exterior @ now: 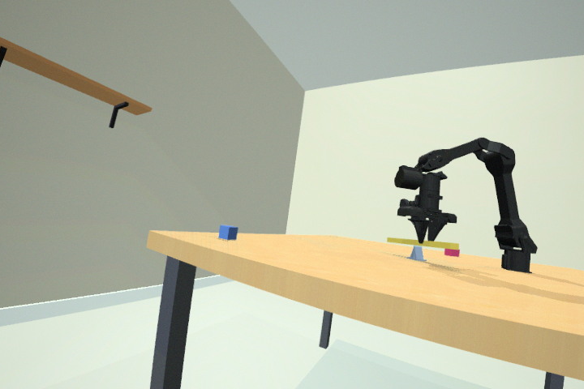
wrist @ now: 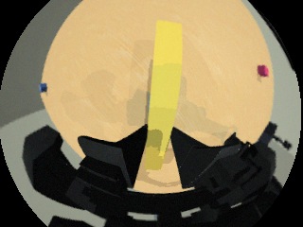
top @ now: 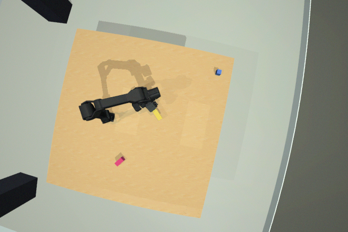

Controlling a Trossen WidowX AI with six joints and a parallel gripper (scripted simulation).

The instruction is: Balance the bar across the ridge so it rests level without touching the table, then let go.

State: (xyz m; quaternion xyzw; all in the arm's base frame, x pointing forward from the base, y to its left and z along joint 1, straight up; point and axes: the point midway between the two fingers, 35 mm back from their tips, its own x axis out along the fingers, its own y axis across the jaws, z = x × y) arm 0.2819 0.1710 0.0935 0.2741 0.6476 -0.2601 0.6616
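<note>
The yellow bar (top: 157,114) (exterior: 398,241) (wrist: 167,80) is between the two fingers of my gripper (exterior: 426,241) (wrist: 159,128), which is shut on it. The bar looks about level and is above the table, with an end reaching out on each side of the fingers in the exterior view. The light blue ridge (exterior: 417,254) stands on the table (top: 163,169) (exterior: 302,266) right under the bar, close to the fingertips. I cannot tell whether the bar touches the ridge's top. In the top view the arm hides the ridge; in the wrist view the bar hides most of it.
A pink block (top: 119,161) (exterior: 452,252) (wrist: 262,71) lies on the table, well away from the bar in the top view. A blue cube (top: 218,72) (exterior: 227,232) (wrist: 43,88) sits near a far table corner. A wall shelf (exterior: 72,78) is at the upper left of the exterior view.
</note>
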